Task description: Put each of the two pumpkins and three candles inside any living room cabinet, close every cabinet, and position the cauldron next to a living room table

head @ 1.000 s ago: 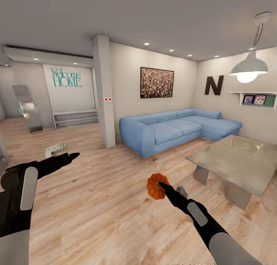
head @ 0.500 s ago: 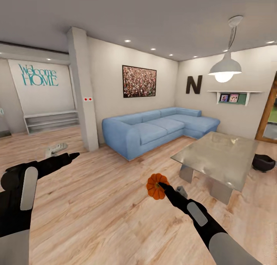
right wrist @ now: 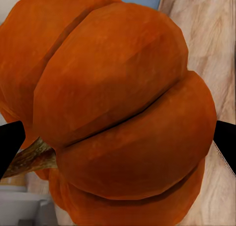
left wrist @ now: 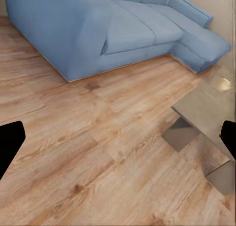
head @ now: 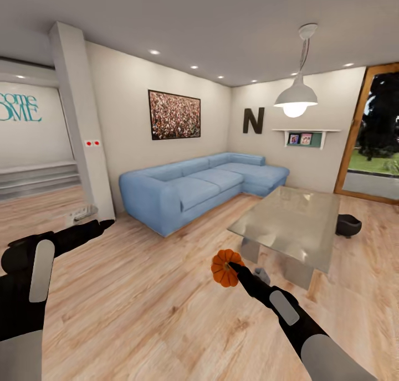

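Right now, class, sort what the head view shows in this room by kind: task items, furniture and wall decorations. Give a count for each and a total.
Task items: 2, the pumpkin and the cauldron
Furniture: 2, the blue sofa and the glass table
Wall decorations: 4, the framed picture, the letter N, the wall shelf and the "Welcome HOME" sign
Total: 8

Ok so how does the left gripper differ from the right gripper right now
The left gripper holds nothing, while the right gripper is shut on the orange pumpkin. In the left wrist view the left gripper's fingertips sit wide apart over the wood floor; in the right wrist view the pumpkin sits between the right gripper's fingertips. Both are black and point forward.
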Robot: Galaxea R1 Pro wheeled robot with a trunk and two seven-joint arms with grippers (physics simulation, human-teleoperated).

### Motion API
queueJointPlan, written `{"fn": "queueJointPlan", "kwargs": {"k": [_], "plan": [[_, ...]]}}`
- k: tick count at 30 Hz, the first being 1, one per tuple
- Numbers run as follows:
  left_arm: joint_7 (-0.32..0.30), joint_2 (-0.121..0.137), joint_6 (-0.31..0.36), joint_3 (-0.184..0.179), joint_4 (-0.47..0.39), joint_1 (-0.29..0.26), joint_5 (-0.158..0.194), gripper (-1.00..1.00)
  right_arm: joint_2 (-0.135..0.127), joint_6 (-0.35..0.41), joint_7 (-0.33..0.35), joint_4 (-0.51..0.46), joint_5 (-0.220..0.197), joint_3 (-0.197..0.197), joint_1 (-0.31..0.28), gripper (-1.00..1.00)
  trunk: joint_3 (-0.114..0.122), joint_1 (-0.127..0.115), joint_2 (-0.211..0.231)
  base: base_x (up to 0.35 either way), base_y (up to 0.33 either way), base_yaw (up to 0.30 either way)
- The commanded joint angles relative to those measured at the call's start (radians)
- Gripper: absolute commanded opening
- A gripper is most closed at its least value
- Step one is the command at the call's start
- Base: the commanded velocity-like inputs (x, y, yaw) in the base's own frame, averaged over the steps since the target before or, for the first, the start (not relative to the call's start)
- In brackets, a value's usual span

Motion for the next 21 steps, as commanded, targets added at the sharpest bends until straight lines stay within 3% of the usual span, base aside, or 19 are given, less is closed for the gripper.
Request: {"fn": "queueJointPlan", "kwargs": {"k": [1,21], "plan": [[-0.01,0.0,0.004,0.002,-0.001,-0.001,-0.007,1.0,-0.001,0.001,0.0,-0.001,-0.01,0.003,-0.001,-1.0,-0.002,0.0,-0.001,0.262,0.192,-0.273],[-0.01,0.0,0.004,0.002,-0.001,-0.001,-0.007,1.0,-0.002,0.001,0.001,-0.001,-0.01,0.002,-0.001,-1.0,-0.007,0.0,-0.001,0.118,0.275,-0.261]]}}
